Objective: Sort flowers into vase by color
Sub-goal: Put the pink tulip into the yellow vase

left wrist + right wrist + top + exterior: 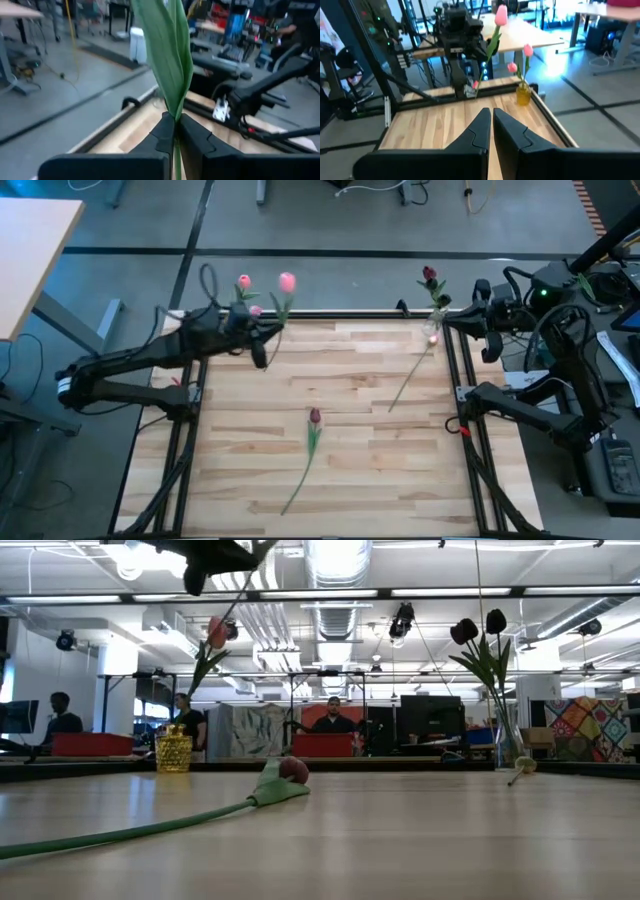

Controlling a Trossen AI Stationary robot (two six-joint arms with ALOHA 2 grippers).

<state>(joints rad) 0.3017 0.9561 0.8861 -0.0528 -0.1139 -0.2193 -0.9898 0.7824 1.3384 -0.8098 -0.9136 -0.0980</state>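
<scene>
My left gripper point(268, 330) is over the table's far left corner, shut on a pink tulip point(287, 281) whose head stands above it. Beside it, a yellow vase point(173, 752) holds two pink tulips point(527, 49). At the far right corner, a clear vase point(508, 745) holds dark maroon tulips point(478, 630). One pale tulip point(432, 338) lies by that vase, its stem on the table. A maroon tulip point(314, 417) lies flat mid-table. My right gripper point(491, 120) waits shut at the far right edge, touching nothing. My left gripper pinches the pink tulip's stem point(175, 122) just below its long leaf point(167, 50), between the two fingers. The fingers come from the table's left and lie across the stem. The tulip is lifted clear, roughly upright and a little tilted, head point(501, 15) up.
A black metal frame point(350, 315) rims the wooden table. The wood between the two lying tulips and toward the near edge is bare. People sit at desks in the room beyond the far edge point(334, 720).
</scene>
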